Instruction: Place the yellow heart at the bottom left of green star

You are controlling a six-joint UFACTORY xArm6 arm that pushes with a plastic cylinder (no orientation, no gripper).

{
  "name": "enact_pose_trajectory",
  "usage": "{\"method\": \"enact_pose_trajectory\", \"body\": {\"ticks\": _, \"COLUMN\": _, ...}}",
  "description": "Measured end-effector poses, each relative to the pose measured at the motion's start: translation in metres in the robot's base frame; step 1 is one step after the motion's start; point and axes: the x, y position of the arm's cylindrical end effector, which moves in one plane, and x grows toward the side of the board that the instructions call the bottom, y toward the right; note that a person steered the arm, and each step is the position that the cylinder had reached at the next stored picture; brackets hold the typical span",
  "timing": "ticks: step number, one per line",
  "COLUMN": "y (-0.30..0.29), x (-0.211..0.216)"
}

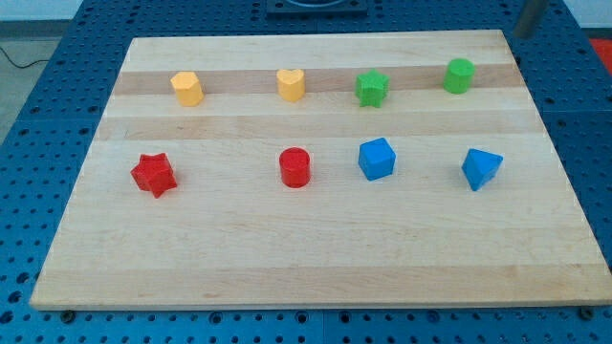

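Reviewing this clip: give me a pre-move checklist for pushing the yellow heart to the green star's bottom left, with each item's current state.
1. Yellow heart located, top row: ok.
2. Green star located, to the heart's right: ok.
3. Heart already at star's bottom left: not ok; it sits level with the star.
4. Target spot below-left of star free of blocks: ok; red cylinder and blue cube lie lower.
5. My tip placed beside heart: not ok; the rod is at the view's top right corner.
6. Tip's exact end: cannot tell, blurred.
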Motion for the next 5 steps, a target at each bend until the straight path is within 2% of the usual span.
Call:
{"method": "enact_pose_trajectory", "body": {"ticks": 2, "y": -0.171, "x": -0.001}}
{"method": "enact_pose_trajectory", "body": {"ticks": 5, "y": -0.275, "x": 0.023}}
